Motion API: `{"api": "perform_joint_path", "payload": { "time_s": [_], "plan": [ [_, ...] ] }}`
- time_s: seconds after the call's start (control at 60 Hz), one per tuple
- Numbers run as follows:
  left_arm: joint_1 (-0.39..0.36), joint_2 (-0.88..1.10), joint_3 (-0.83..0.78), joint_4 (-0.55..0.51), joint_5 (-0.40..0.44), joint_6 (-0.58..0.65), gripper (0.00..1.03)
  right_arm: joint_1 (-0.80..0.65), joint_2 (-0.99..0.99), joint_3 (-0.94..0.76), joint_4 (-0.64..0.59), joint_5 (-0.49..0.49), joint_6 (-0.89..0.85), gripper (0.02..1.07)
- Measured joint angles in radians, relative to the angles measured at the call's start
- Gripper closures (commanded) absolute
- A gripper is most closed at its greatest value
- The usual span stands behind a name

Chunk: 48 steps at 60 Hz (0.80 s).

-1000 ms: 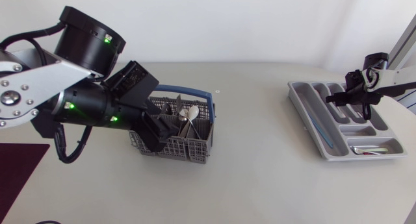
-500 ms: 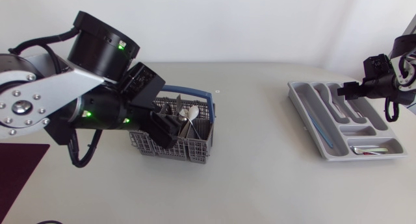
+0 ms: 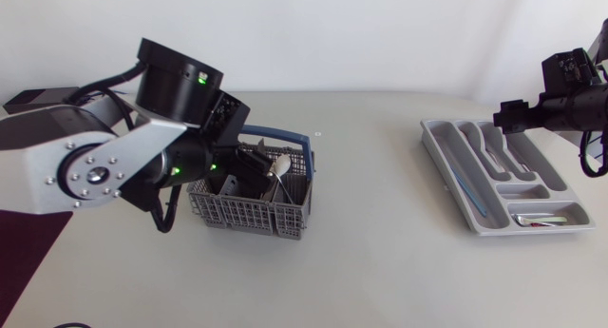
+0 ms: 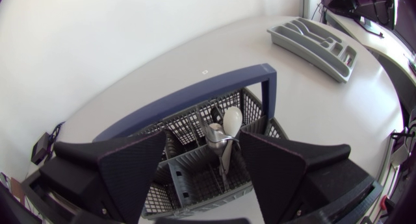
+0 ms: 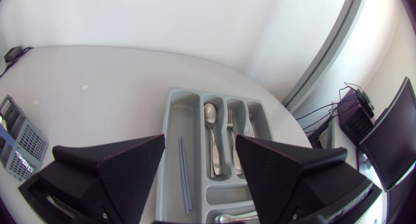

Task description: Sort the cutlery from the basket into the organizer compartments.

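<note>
Cutlery sort update: my right arm is the big mover. Over the last second the left one's been swinging round, so the left gripper (image 4: 203, 160) is now hanging right above the basket (image 3: 249, 214), fingers spread wide and gripping nothing. My right arm (image 3: 570, 105) has been pulling back, and the right gripper (image 5: 198, 169) is gaping empty too, with the organizer (image 5: 172, 120) sitting below and just ahead of it. So I'm guessing a drop-off is done and I'm lining up the next pick. The remaining cutlery (image 3: 274, 169) is standing in the basket just ahead of the left fingers, in line with their gap. The spoon (image 4: 231, 119) is pointing bowl up, handle down, its long axis near upright and leaning a touch.
</note>
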Motion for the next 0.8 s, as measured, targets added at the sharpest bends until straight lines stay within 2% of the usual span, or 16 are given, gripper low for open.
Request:
{"api": "perform_joint_path", "payload": {
  "time_s": [0.083, 0.233, 0.417, 0.7, 0.8],
  "plan": [
    [0.000, 0.023, -0.025, 0.045, -0.016, 0.000, 0.27, 0.014, -0.011, -0.012, -0.009, 0.000, 0.009, 0.27],
    [-0.001, 0.055, -0.079, 0.168, -0.051, -0.003, 0.34, 0.039, -0.016, -0.019, -0.010, 0.000, 0.018, 0.27],
    [-0.001, 0.085, -0.106, 0.263, -0.056, -0.003, 0.40, 0.064, -0.026, -0.032, -0.010, 0.008, 0.021, 0.27],
    [-0.001, 0.158, -0.108, 0.341, -0.056, -0.025, 0.68, 0.072, -0.030, -0.043, -0.009, 0.008, 0.021, 0.27],
    [-0.003, 0.159, -0.108, 0.364, -0.057, -0.026, 0.81, 0.073, -0.037, -0.056, -0.009, 0.008, 0.021, 0.27]
  ]
}}
